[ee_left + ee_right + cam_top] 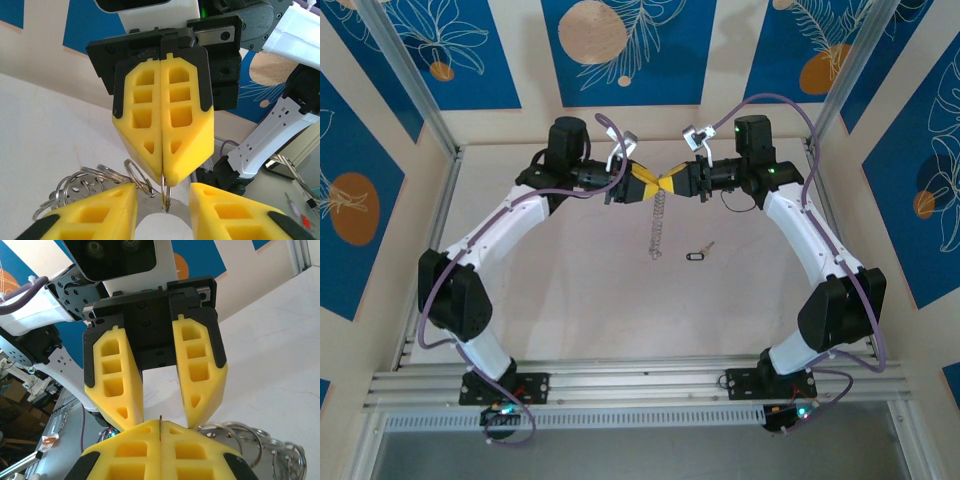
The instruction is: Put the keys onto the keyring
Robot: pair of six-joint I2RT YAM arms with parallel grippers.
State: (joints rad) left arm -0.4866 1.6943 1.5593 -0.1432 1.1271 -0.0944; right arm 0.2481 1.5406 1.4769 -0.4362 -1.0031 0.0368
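One silvery, ring-edged keyring [658, 226] dangles from the clamped right end effector [165, 178]; left end effector [161, 411] gapes.

Your keyring [86, 186] gleams as polished silvery metal; your right gripper [164, 178] shows matt yellow plastic; the table [45, 130] looks smooth, dull.

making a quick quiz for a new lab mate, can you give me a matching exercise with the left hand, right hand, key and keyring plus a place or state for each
Things:
1. left hand
2. right hand
3. key
4. keyring

Places or states:
a. lying on the table, apart from both hands
b. fingers shut on the keyring
c. fingers apart
d. dangling from where the two hands meet

Pairs: 1-c, 2-b, 3-a, 4-d
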